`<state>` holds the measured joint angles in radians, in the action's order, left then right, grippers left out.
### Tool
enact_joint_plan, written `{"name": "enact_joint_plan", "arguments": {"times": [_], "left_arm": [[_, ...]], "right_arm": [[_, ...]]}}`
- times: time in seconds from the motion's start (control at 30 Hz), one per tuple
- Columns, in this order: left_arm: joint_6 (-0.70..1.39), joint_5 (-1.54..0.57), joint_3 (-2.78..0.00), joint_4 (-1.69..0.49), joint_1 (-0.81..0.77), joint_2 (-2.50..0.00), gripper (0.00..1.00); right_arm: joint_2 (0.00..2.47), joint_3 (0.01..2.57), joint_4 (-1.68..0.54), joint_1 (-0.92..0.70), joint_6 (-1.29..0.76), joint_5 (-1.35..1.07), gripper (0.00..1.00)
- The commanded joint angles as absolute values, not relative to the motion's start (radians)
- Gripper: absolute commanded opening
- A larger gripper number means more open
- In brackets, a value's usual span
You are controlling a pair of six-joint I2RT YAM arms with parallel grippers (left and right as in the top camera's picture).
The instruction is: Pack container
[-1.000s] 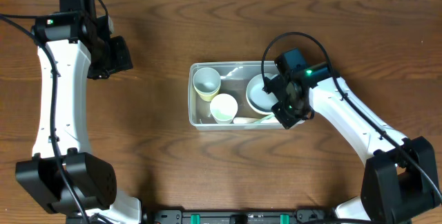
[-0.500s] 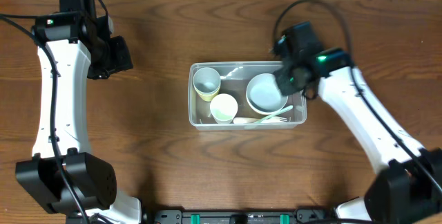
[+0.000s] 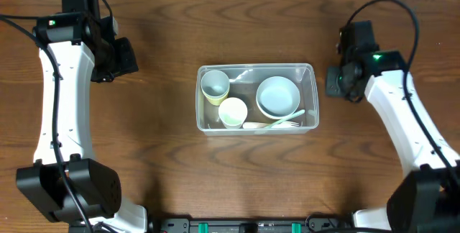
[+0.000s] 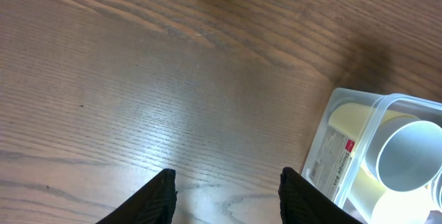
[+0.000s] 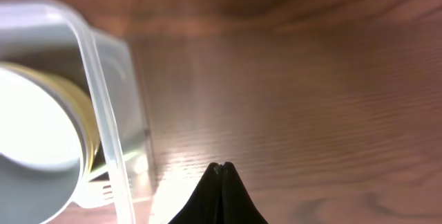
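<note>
The clear plastic container (image 3: 310,71) sits mid-table. It holds two pale yellow cups (image 3: 215,85), a round white bowl (image 3: 278,96) and a white plastic fork (image 3: 277,124). My right gripper (image 3: 335,82) is shut and empty, just right of the container's right wall; in its wrist view (image 5: 221,167) the fingers meet over bare wood beside the container (image 5: 103,106). My left gripper (image 3: 126,57) is open and empty, far left of the container; its wrist view (image 4: 228,177) shows the container's corner (image 4: 345,124) at right.
Brown wooden table (image 3: 158,161) all around. The black arm bases stand at the front edge (image 3: 237,226).
My right gripper has left the inside of the container, rising and moving right to beside its right wall. The bowl and fork are now uncovered. The left arm has not moved.
</note>
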<state>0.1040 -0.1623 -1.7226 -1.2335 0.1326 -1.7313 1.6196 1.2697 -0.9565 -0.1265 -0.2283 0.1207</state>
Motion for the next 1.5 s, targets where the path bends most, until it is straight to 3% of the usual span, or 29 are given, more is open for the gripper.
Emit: {"name": "enact_joint_plan", "arguments": {"times": [0.0, 0.43, 1.47], "left_arm": [[0.098, -0.172, -1.712, -1.238, 0.131, -1.717, 0.49], [0.098, -0.172, -1.712, -1.238, 0.131, -1.717, 0.49], [0.079, -0.172, -1.712, -1.234, 0.131, -1.717, 0.49]], "right_arm": [[1.639, 1.211, -0.919, -0.126, -0.173, -0.017, 0.01], [1.639, 1.186, -0.844, -0.125, -0.020, -0.290, 0.01], [1.623, 1.191, -0.726, -0.124, 0.007, -0.249, 0.01]]}}
